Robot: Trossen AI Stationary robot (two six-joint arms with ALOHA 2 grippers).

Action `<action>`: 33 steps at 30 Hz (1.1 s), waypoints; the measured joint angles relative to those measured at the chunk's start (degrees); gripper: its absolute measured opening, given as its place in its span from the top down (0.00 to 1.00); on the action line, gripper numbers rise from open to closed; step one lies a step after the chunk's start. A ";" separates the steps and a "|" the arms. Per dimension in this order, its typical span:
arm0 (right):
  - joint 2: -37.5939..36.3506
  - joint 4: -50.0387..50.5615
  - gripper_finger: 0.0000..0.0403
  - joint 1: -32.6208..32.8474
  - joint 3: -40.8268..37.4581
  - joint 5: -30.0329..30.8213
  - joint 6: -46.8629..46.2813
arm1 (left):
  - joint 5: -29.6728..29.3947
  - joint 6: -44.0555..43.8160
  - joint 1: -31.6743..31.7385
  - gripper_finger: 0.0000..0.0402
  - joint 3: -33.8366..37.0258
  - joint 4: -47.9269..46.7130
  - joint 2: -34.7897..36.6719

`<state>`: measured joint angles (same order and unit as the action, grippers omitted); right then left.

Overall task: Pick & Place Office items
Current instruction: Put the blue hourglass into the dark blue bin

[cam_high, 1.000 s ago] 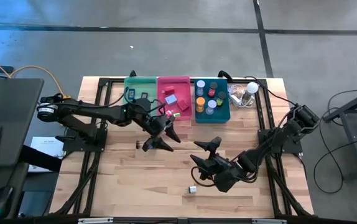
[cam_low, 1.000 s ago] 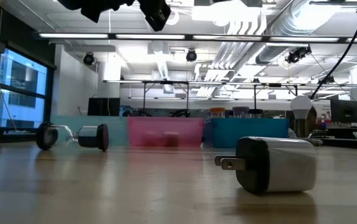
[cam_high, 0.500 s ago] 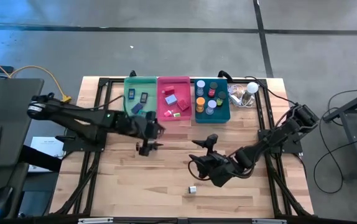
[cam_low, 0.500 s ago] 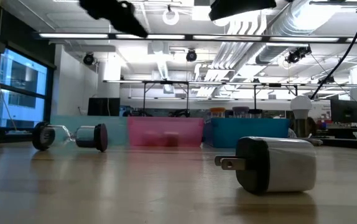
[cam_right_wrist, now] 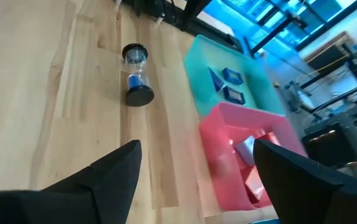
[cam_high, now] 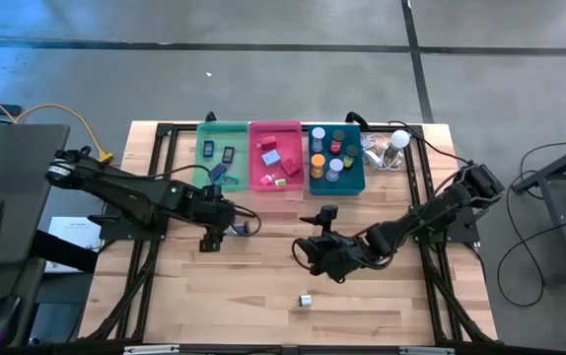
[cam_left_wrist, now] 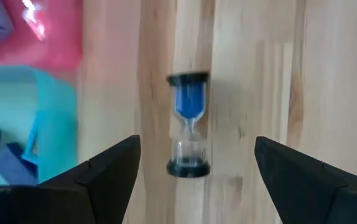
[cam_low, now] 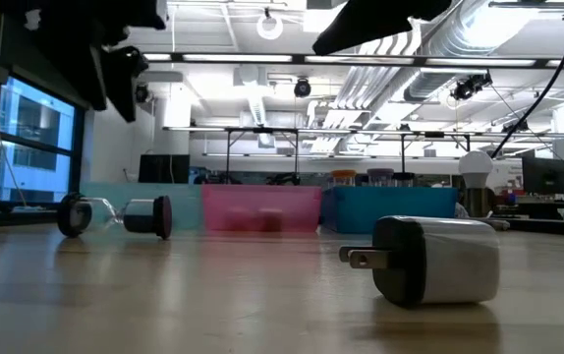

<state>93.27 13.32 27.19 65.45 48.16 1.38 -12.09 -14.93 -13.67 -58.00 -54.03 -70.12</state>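
A small hourglass (cam_left_wrist: 190, 124) with blue sand and black end caps lies on its side on the wooden table (cam_high: 263, 286), in front of the green bin (cam_high: 222, 156). My left gripper (cam_high: 210, 239) hangs open just above and beside it, pointing steeply down, and touches nothing. My right gripper (cam_high: 315, 248) hovers open over the table's middle, also with nothing in it. A white and black charger plug (cam_low: 429, 258) lies on its side near the front edge. Small dark items, coloured blocks and round rolls lie in the bins.
Three bins stand in a row at the table's far edge: green, pink (cam_high: 275, 156) and teal (cam_high: 337, 158). A white bulb (cam_high: 398, 140) with clear plastic clutter lies to their right. Black frame rails run along both table sides. Bare wood lies between the grippers and the front edge.
My left gripper has drawn away from the pink bin toward the table's left and tipped over sharply, so that it now points down by the hourglass. My right gripper has drifted a little toward the table's left and far side.
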 joint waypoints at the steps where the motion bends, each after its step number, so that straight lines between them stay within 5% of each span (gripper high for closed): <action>1: 0.00 0.02 0.26 -0.31 0.02 -0.74 -0.39 | 0.80 0.01 0.00 0.23 0.00 -0.19 -0.76; 21: 0.00 1.32 0.26 -1.08 0.02 -5.16 -3.11 | 4.69 1.48 3.61 0.23 0.02 0.30 -21.01; 33: 0.00 2.45 0.26 -1.10 0.02 -5.14 -3.31 | 4.75 3.07 3.82 0.23 0.04 3.08 -23.15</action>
<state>93.27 15.77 26.09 65.47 43.03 -1.93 -7.34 -11.86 -9.85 -57.95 -50.96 -93.27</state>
